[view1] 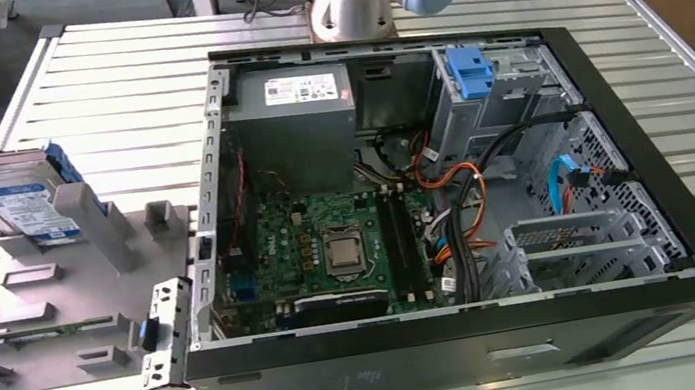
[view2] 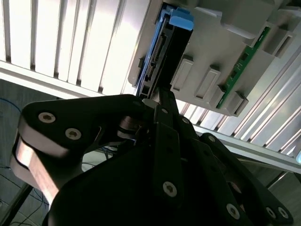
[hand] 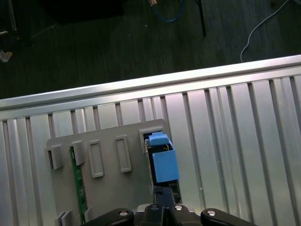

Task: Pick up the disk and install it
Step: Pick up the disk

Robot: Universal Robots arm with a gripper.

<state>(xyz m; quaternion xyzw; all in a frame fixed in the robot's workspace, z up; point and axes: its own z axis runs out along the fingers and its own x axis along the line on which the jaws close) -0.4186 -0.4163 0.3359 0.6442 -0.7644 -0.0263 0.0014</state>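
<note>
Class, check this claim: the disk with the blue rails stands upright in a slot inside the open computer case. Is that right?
Not right. The disk does stand upright in a slot, but the slot belongs to the grey holder plate on the slatted table, to the exterior view's left of the open computer case, not inside it. The exterior view shows this. In the first wrist view, the gripper is close to the disk.

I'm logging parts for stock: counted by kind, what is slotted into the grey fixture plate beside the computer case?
Disk: 1
Green memory board: 1
Total: 2
</note>
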